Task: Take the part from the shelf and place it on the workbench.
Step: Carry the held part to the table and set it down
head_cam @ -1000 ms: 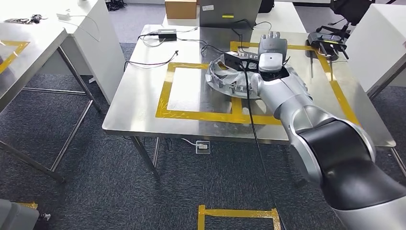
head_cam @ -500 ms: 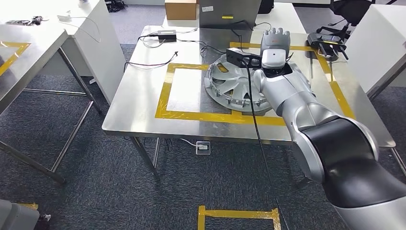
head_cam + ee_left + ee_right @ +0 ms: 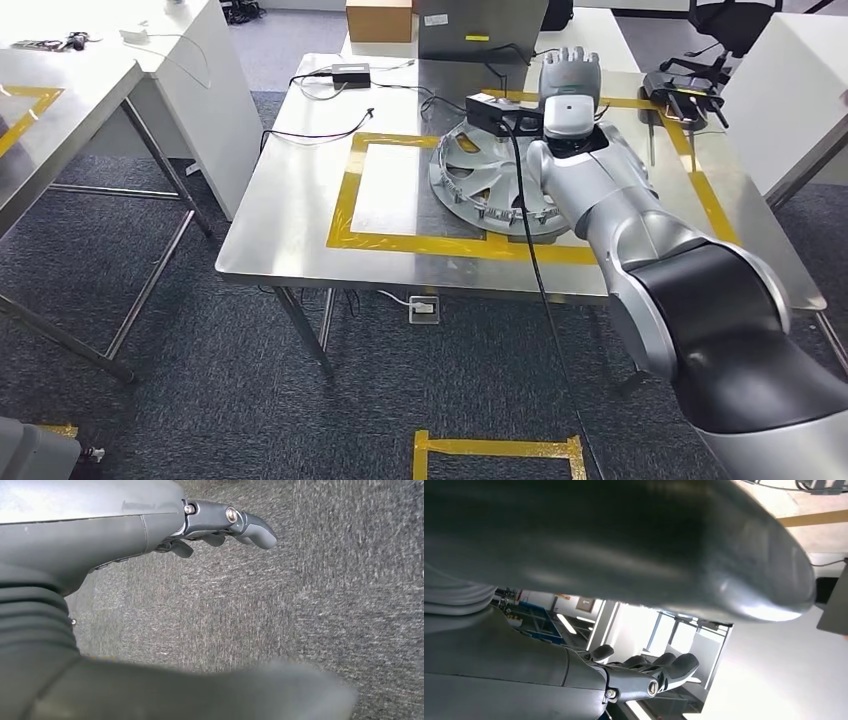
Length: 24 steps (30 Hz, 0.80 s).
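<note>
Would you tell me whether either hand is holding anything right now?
Nothing is held: the right hand is raised, fingers apart, above the wheel cover; the left hand is empty.

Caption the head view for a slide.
Right hand raised over a silver hubcap lying on the yellow-taped steel workbench.

Part half hidden from me
My right arm (image 3: 640,240) covers the wheel cover's (image 3: 470,175) right side; I can't tell whether it lies flat.
</note>
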Each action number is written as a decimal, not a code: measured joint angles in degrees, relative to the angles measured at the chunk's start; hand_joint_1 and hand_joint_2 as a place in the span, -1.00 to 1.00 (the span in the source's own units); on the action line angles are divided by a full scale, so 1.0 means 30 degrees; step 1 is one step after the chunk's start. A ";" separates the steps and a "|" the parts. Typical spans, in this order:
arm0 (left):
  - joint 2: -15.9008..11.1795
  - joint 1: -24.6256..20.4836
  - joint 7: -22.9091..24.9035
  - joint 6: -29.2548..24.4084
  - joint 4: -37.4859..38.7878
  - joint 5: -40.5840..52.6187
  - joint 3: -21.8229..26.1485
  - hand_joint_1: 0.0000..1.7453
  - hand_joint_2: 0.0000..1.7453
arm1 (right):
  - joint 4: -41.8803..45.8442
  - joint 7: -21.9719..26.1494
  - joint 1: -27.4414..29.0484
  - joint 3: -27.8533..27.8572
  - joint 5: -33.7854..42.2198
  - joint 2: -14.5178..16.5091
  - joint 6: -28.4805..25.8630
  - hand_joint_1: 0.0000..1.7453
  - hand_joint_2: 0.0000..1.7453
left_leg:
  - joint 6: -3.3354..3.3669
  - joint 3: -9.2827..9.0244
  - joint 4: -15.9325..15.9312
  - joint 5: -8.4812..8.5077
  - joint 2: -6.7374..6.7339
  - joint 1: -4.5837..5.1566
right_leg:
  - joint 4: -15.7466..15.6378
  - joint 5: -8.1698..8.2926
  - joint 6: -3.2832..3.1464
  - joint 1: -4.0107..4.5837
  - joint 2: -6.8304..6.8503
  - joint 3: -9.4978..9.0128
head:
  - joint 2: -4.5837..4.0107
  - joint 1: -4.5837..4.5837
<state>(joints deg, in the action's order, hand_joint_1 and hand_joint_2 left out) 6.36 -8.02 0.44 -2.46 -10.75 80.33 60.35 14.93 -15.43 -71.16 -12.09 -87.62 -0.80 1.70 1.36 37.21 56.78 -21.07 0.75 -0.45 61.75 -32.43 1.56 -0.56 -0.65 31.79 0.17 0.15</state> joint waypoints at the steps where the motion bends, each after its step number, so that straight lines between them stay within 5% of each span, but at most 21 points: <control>1: 0.0000 -0.0007 -0.0004 -0.0007 0.0000 -0.0011 0.0000 -1.00 -1.00 | 0.0000 0.0002 0.0018 0.0000 -0.0004 0.0022 0.0002 -1.00 -1.00 | 0.0018 0.0019 -0.0003 0.0007 -0.0025 -0.0001 | 0.1345 -0.0692 0.0047 -0.0014 0.0025 0.0629 | 0.0000 0.0013; 3: 0.0000 0.0004 0.0002 -0.0013 0.0000 -0.0025 0.0000 -1.00 -1.00 | -0.0004 0.0002 0.0110 0.0002 -0.0007 0.0049 0.0005 -1.00 -1.00 | 0.0011 0.0095 0.0060 0.0015 -0.0054 -0.0012 | 0.3551 -0.1427 0.0142 -0.0096 0.0046 0.1704 | 0.0000 0.0015; 4: 0.0000 0.0016 0.0007 -0.0013 0.0000 -0.0025 0.0000 -1.00 -1.00 | -0.0005 0.0002 0.0149 0.0002 -0.0005 0.0049 0.0007 -1.00 -1.00 | -0.0008 0.0154 0.0119 0.0022 -0.0058 -0.0027 | 0.3803 -0.1268 0.0180 -0.0148 0.0061 0.1864 | 0.0000 0.0015; 7: 0.0002 0.0022 0.0016 -0.0024 -0.0005 -0.0025 0.0000 -1.00 -1.00 | -0.0007 0.0007 0.0154 0.0002 -0.0002 0.0055 0.0000 -1.00 -1.00 | -0.0234 0.0399 0.0426 0.0041 -0.0048 -0.0136 | 0.0751 0.0443 0.0303 -0.0321 0.0135 0.0444 | 0.0000 0.0016; 9: -0.0020 0.0020 0.0027 -0.0062 -0.0018 -0.0025 0.0002 -1.00 -1.00 | -0.0007 0.0004 0.0161 0.0005 -0.0011 0.0076 0.0002 -1.00 -1.00 | -0.0529 0.0552 0.0613 0.0118 0.0019 -0.0155 | -0.0789 0.1085 0.0157 -0.0281 0.0049 -0.0259 | 0.0000 0.0011; 13: -0.0033 0.0071 0.0031 -0.0102 -0.0027 -0.0007 0.0007 -1.00 -1.00 | -0.0007 -0.0051 0.0169 0.0031 -0.0073 0.0104 0.0013 -1.00 -1.00 | -0.1165 0.0874 0.0631 0.0357 0.0105 -0.0190 | -0.0827 0.1472 -0.0554 -0.0190 -0.0036 0.0148 | 0.0000 -0.0008; 15: -0.0037 0.0077 0.0018 -0.0122 -0.0024 0.0022 0.0005 -1.00 -1.00 | -0.0007 -0.0058 0.0166 0.0082 -0.0071 0.0113 -0.0022 -1.00 -1.00 | -0.1329 0.1424 0.1787 -0.0832 -0.0009 -0.0235 | -0.0887 0.1825 -0.0868 -0.0214 0.0017 0.0493 | 0.0000 -0.0031; 17: -0.0044 0.0051 0.0024 -0.0151 -0.0022 0.0077 0.0002 -1.00 -1.00 | -0.0007 -0.0033 0.0194 0.0126 -0.0082 0.0115 -0.0046 -1.00 -1.00 | -0.1423 0.2174 0.4224 -0.2635 -0.0100 -0.0232 | -0.0881 0.2139 -0.1005 -0.0174 0.0025 0.0890 | 0.0000 -0.0051; 19: -0.0051 0.0034 0.0053 -0.0173 -0.0022 0.0188 0.0000 -1.00 -1.00 | -0.0007 0.0006 0.0282 0.0133 -0.0129 0.0115 -0.0075 -1.00 -1.00 | -0.1426 0.2332 0.5984 -0.3339 -0.0112 -0.0216 | -0.0859 0.2454 -0.1023 -0.0094 0.0025 0.1306 | 0.0000 -0.0051; 21: -0.0053 0.0027 0.0100 -0.0180 -0.0024 0.0299 -0.0004 -1.00 -1.00 | -0.0005 0.0124 0.0375 0.0137 -0.0193 0.0111 -0.0186 -1.00 -1.00 | -0.1280 0.1157 0.5184 -0.2876 -0.0114 -0.0181 | -0.0833 0.2770 -0.0991 -0.0017 0.0025 0.1719 | 0.0000 -0.0051; 24: -0.0095 -0.0019 0.0158 -0.0182 -0.0055 0.0419 -0.0035 -1.00 -1.00 | 0.0060 0.0391 0.0388 0.0149 -0.0253 0.0084 -0.0501 -1.00 -1.00 | -0.0936 -0.1478 0.1664 -0.2519 -0.0115 0.0009 | -0.0819 0.3146 -0.0804 0.0026 0.0061 0.2026 | 0.0000 -0.0042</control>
<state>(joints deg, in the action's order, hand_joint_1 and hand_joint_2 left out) 6.08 -8.08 0.92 -3.01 -10.92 81.59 60.24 15.11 -14.26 -69.99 -11.64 -88.38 -0.55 0.20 -1.45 32.77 61.78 -28.62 0.40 -0.42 59.29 -22.99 -0.85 -0.48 -0.46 37.87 0.17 0.03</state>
